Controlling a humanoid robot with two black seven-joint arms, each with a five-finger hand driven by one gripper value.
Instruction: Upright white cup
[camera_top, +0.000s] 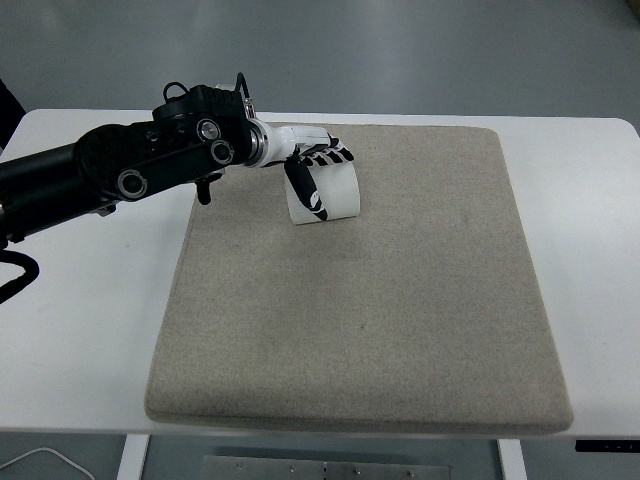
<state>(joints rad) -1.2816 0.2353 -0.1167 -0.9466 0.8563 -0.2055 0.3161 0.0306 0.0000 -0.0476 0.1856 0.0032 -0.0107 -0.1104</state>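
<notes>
The white cup (338, 196) lies on its side on the beige mat (380, 300), near the mat's far edge. My left hand (328, 180) reaches in from the left and is closed around the cup. Its thumb (303, 188) runs down the cup's near left face, and its fingers (334, 154) curl over the far upper edge. The cup still rests on the mat. The right arm is out of view.
The white table (90, 300) shows around the mat on all sides but the near one. My black left forearm (130, 170) stretches over the table's far left part.
</notes>
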